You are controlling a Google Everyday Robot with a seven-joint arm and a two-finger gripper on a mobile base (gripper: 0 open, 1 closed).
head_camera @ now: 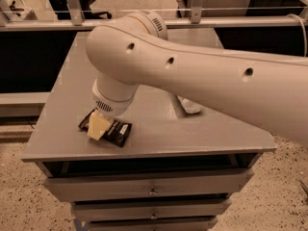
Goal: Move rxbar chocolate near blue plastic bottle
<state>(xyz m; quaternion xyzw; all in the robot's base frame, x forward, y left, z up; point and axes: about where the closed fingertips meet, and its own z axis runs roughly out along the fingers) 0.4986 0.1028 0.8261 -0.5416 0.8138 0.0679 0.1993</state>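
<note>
Cream arm (192, 76), dark holes, perhaps yellowish gripper (98, 127) lower-left

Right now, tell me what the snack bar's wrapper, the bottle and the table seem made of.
Snack bar, under the gripper by the front-left edge: dark glossy film, probably plastic or foil. Bottle: pale, translucent, likely plastic; mostly hidden by the arm. Table: flat matte grey, perhaps painted metal.

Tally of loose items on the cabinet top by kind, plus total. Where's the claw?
Snack bar: 1, the rxbar chocolate, front left of the cabinet top.
Bottle: 1, the blue plastic bottle, mostly hidden behind the arm.
Total: 2.
The claw is right over the bar's left half.
</note>
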